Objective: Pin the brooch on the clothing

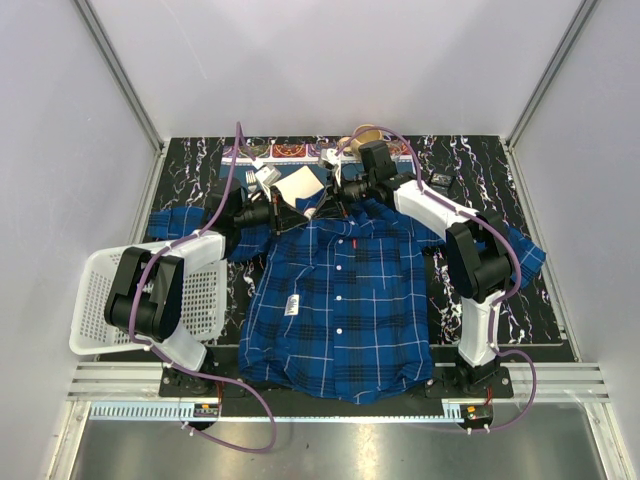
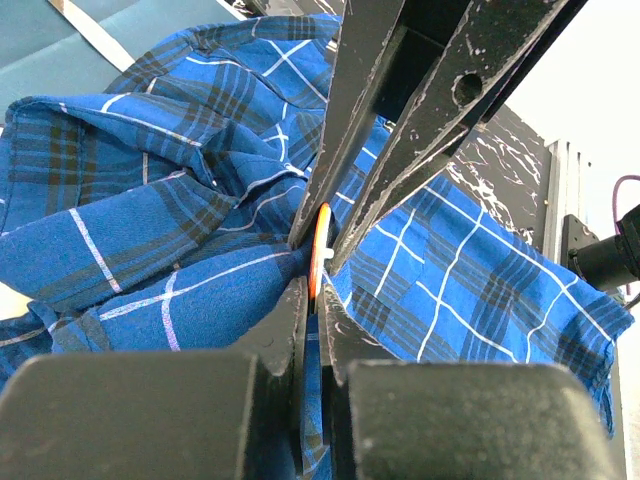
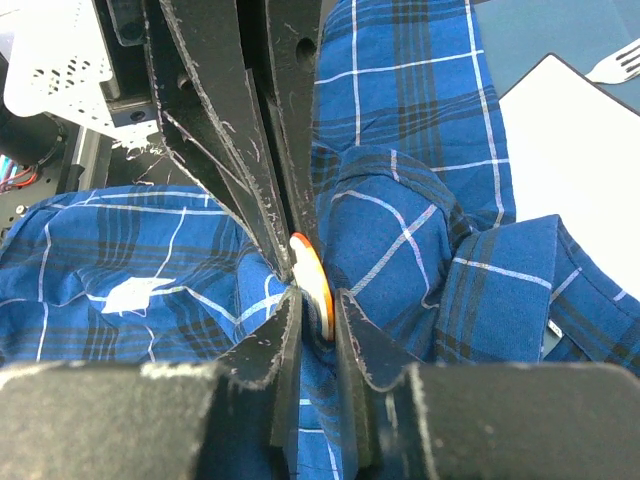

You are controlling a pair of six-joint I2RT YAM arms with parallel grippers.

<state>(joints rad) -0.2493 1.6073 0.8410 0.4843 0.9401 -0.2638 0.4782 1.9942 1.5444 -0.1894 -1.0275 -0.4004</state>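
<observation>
Robot lab test cell: plain white panel walls (image 1: pixel 330 60) in aluminium framing (image 1: pixel 122 75) box in a black marbled worktop (image 1: pixel 480 165). Left arm (image 1: pixel 150 290) and right arm (image 1: pixel 480 260) are bolted at a metal rail (image 1: pixel 110 380) on the near edge. Purple cables (image 1: pixel 237 160) hang loose, and a white plastic basket (image 1: pixel 95 300) sits at left.

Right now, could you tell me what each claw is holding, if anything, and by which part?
The left claw and right claw both pinch the brooch by opposite rims, amid the bunched shirt.
</observation>
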